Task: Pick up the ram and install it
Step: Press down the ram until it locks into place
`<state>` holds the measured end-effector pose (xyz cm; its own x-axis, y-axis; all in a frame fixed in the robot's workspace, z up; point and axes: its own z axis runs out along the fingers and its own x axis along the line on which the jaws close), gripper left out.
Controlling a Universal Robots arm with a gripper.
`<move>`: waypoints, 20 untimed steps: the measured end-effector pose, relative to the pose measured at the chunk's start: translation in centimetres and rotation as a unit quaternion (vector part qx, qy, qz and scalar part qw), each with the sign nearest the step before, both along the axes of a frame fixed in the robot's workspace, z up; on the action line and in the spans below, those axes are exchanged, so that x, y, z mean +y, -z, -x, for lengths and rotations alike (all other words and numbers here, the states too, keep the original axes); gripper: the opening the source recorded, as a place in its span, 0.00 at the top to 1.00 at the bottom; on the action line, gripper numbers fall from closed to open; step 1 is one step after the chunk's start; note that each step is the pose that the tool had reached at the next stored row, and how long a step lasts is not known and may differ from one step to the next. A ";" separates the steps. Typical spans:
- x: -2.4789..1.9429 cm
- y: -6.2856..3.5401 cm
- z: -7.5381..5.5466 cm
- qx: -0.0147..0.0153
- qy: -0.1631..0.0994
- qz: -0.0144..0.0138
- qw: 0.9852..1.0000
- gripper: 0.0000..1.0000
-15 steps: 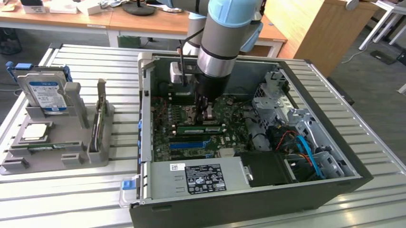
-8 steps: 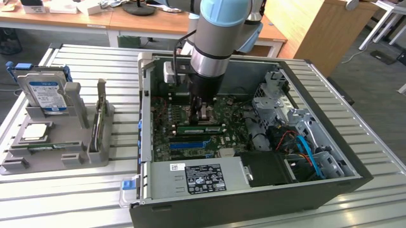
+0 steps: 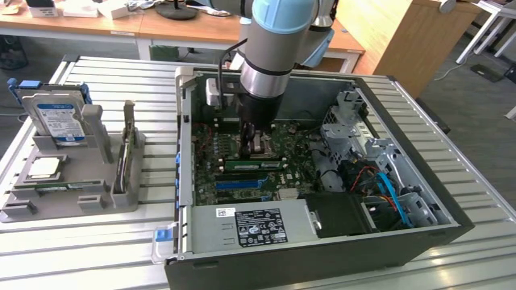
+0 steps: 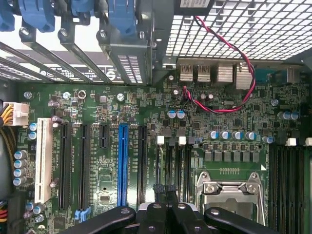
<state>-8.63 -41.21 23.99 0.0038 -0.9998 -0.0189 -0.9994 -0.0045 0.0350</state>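
The ram (image 3: pixel 254 164), a narrow green stick with a white label, stands on edge in a memory slot of the motherboard (image 3: pixel 241 190), between the blue card slot (image 3: pixel 238 182) and the CPU socket (image 3: pixel 264 147). My gripper (image 3: pixel 250 148) reaches straight down into the open computer case (image 3: pixel 451 226), directly over that spot. In the wrist view its black fingertips (image 4: pixel 158 189) are pressed together, and the gripper (image 4: pixel 165 189) is shut over the memory slots with white latches (image 4: pixel 160 141). A thin pale edge (image 4: pixel 159 165) runs along the slot away from the tips. Whether they touch the ram is hidden.
A grey holder (image 3: pixel 24 211) at the exterior view's left carries a blue-labelled hard drive (image 3: pixel 60 118), a silver CPU chip (image 3: pixel 46 168), another green stick (image 3: pixel 63 187) and a thin upright piece (image 3: pixel 125 145). Drive cage, cables and the power supply (image 3: pixel 254 226) crowd the case.
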 end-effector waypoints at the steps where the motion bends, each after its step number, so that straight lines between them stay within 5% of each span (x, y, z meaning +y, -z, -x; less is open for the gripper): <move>1: 0.00 0.05 0.0 0.000 0.000 0.000 1.000 0.89; 20: 0.00 0.39 -0.2 0.000 0.000 0.000 1.000 0.89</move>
<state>-8.43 -41.22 23.59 0.0038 -0.9998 -0.0188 -0.9994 -0.0044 0.0351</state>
